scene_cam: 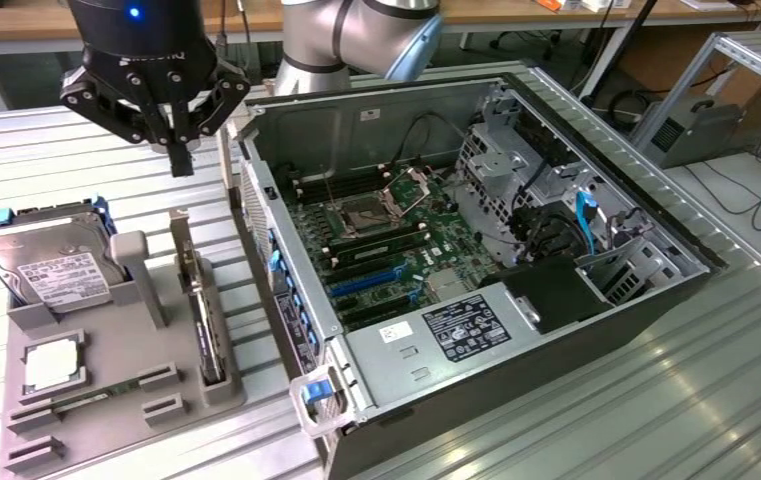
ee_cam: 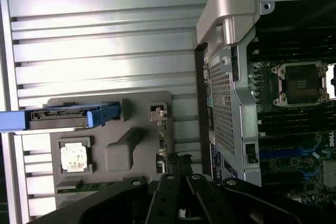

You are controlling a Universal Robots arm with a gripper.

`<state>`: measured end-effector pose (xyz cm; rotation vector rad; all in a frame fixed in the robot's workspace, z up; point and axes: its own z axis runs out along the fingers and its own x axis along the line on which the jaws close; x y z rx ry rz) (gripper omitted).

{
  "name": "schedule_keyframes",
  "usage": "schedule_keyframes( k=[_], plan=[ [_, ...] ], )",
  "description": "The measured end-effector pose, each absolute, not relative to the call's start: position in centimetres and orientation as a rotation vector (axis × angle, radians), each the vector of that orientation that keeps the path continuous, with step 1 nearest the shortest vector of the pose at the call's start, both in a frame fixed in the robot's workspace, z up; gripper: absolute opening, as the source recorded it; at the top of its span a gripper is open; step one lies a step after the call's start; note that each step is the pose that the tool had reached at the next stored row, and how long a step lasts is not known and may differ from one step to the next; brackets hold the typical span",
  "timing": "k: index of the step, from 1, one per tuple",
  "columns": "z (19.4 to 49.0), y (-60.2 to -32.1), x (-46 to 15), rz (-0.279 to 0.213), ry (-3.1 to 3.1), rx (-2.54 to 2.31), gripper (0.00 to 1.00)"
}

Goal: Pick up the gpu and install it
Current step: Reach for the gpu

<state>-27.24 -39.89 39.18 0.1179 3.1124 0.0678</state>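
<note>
My hand (scene_cam: 183,150), clenched and empty, hovers over the table (scene_cam: 700,400). Near it, one gpu (scene_cam: 201,305) stands on edge in one grey holder (scene_cam: 153,300), beside one hard drive (scene_cam: 53,265), one processor (scene_cam: 53,365) and one memory stick (scene_cam: 87,400). I judge a good grasp sits square across its thin top edge. Beyond lies one open computer case (scene_cam: 340,125).
</note>
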Motion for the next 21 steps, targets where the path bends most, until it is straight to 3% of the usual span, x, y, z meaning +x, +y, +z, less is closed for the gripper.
schedule_keyframes(
  k=[21],
  plan=[
    [39.19, -40.23, -27.77, 0.068, 3.112, 0.118, 0.11]
  ],
)
